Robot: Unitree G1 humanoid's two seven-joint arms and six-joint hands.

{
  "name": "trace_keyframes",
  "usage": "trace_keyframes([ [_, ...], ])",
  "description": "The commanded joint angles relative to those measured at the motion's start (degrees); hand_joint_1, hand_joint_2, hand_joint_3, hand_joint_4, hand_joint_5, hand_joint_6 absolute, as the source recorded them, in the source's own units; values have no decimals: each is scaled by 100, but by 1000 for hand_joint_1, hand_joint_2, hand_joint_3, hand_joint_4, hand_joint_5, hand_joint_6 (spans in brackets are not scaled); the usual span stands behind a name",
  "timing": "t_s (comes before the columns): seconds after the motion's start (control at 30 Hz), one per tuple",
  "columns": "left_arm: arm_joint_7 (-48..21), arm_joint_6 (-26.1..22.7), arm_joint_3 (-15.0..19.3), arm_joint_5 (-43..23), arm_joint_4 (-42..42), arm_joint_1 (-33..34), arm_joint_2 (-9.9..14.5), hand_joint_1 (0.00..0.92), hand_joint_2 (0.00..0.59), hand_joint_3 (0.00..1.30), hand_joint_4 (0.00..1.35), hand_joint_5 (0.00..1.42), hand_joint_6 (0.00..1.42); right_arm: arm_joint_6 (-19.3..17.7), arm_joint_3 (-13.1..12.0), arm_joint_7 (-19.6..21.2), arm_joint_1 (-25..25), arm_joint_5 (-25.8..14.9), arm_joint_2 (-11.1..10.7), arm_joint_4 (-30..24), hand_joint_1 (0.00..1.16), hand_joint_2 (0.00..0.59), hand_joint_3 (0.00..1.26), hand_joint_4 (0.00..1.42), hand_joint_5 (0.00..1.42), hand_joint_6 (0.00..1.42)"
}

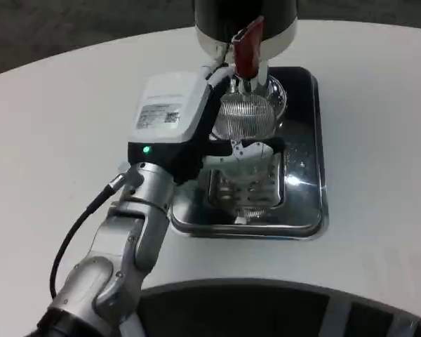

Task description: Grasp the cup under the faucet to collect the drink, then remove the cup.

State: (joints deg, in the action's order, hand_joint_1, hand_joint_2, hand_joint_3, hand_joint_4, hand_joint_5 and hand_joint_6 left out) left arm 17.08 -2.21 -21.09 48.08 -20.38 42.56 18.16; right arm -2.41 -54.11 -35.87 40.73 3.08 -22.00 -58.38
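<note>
A clear ribbed glass cup (248, 114) stands upright on the steel drip tray (305, 210), right under the faucet with its red lever (247, 48). My left hand (170, 111), seen from its white back, comes in from the left. Its fingers (219, 76) wrap against the cup's left side and hold it. The palm side and most of the fingers are hidden behind the back of the hand. I cannot make out any liquid in the cup.
The black and silver drink dispenser (244, 17) stands at the tray's far end, above the cup. A perforated grate (244, 188) lies in the tray in front of the cup. White table (379, 140) extends to the right and left of the tray.
</note>
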Motion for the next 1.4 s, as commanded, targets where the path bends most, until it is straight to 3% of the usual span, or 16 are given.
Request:
trace_keyframes([
  [0.03,89,-3,71,80,118,-104,149,208,59,299,105,386,793,23,60,83,14,10,-28,37,461,466,63,0,0,0],
  [0.4,-8,50,125,-6,409,-234,238,183,57,295,90,369,771,151,153,124,-39,39,-95,32,461,466,72,0,0,0],
  [0.73,-271,153,488,-217,1373,-804,438,168,55,295,97,378,771,289,307,188,-154,115,-141,1,461,466,73,0,0,0],
  [1.0,-719,231,1118,-550,2935,-1725,658,160,57,295,92,382,771,465,495,224,-374,150,-209,-3,461,466,94,0,0,0],
  [1.3,-1282,486,1887,-1304,4260,-2330,702,93,49,338,257,433,771,654,758,276,-560,262,-265,-37,461,466,110,0,0,0],
  [1.4,-1574,627,2161,-1990,4435,-2288,676,41,53,374,317,435,616,701,839,283,-594,310,-278,-65,461,466,112,0,0,0],
])
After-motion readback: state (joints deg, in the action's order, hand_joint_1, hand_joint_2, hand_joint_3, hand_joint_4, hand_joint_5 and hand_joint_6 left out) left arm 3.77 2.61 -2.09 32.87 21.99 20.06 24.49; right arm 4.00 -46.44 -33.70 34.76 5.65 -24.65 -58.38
